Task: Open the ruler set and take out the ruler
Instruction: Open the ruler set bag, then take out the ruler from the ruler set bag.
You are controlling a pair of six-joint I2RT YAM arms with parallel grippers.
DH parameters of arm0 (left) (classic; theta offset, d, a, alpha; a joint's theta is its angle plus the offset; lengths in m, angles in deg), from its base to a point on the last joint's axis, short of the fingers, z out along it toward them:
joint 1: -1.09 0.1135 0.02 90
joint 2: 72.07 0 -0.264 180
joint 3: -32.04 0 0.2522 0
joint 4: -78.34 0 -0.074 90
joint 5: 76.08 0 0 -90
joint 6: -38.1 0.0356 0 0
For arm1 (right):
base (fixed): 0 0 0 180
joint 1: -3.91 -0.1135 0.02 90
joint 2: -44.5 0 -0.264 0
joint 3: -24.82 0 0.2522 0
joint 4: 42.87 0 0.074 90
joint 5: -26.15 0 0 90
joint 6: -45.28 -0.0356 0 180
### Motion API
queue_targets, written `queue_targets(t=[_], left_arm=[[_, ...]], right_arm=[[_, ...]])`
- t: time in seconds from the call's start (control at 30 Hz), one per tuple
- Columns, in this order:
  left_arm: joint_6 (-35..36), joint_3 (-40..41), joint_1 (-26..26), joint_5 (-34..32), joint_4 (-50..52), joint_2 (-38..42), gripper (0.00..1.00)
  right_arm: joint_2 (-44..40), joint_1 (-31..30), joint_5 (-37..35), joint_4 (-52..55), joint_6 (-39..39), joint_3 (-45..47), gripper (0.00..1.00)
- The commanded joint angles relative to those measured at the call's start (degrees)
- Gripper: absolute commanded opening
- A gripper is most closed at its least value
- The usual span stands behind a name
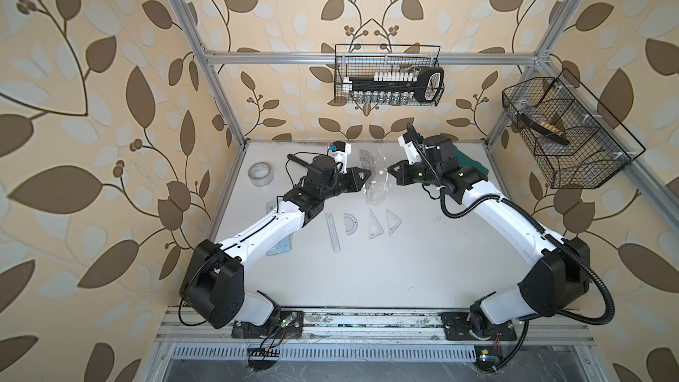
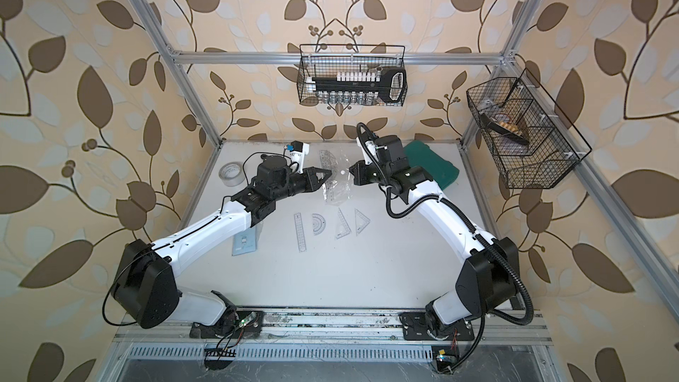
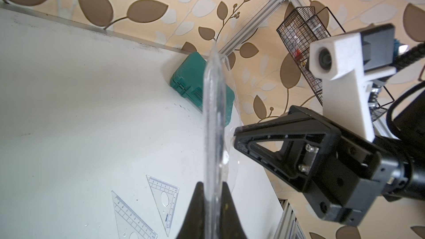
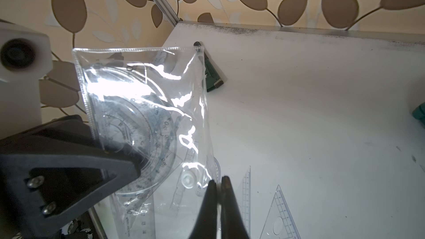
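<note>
- Noting clear pouch (image 4: 142, 102) raised off the table (image 1: 404, 270), held up between the two arms toward the far side, with ruler (image 4: 140, 223) and protractor (image 4: 138, 139) inside.
- Noting left end effector (image 3: 212, 187) clamped on the pouch's seamed edge, film sandwiched between the fingers.
- Noting right end effector (image 4: 218, 182) closed fully, tips together just beside the snap button (image 4: 188, 178) at the flap edge; any pinch on film there: cannot tell.
- Judging pouch as light, limp and glossy: likely to slip from a shallow pinch, and to fold rather than resist a pull.
- Judging contents as thin, stiff, brittle plastic, slick against the film and prone to sliding out with the flap open and the mouth tilted down.
- Best hold for opening, by estimate: free flap lip close to the snap, opposed by a firm grip on the welded seam, not on bare mid-panel film.
- Best hold for the ruler, by estimate: exposed short end, flat faces between the fingers, pulled along its length.
- Leaving aside loose triangles (image 1: 393, 220) lying flat on the table nearer the arm bases.
</note>
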Motion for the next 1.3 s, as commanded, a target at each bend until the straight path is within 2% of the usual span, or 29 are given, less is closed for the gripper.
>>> queue_targets(t=[0.0, 0.03, 0.13, 0.33, 0.53, 0.83, 1.07, 1.27], left_arm=[[-0.3, -0.7, 0.5, 0.1, -1.6, 0.5, 0.39], [-0.5, -0.7, 0.5, -0.1, -1.6, 0.4, 0.55], [-0.9, -0.8, 0.5, -0.2, -1.6, 0.0, 0.78], [-0.7, -0.4, 0.5, -2.0, -0.1, 0.2, 0.99], [0.1, -0.1, 0.6, -4.2, 2.3, 1.3, 0.99], [1.8, 0.4, 0.5, -8.6, 5.6, 3.6, 0.99], [-0.3, -0.4, 0.4, -1.4, 4.3, 2.7, 0.98], [-2.8, -2.5, 0.0, 6.0, 5.5, 1.7, 0.86]], right_arm=[[-1.9, 1.1, 3.5, -1.0, -0.4, 1.2, 0.00], [-2.1, 1.2, 4.2, -1.0, -0.6, 1.3, 0.00], [-2.7, 2.1, 6.5, -1.0, -1.3, 1.9, 0.00], [-3.9, 3.6, 9.3, 0.9, -2.6, 4.4, 0.00], [-5.3, 6.0, 11.6, 4.2, -3.7, 8.3, 0.00], [-6.8, 9.7, 10.3, 11.5, -1.9, 8.2, 0.00], [-4.9, 12.1, 12.9, 12.8, -2.1, 8.2, 0.00], [-5.0, 12.2, 14.0, 7.8, -5.1, 11.1, 0.00]])
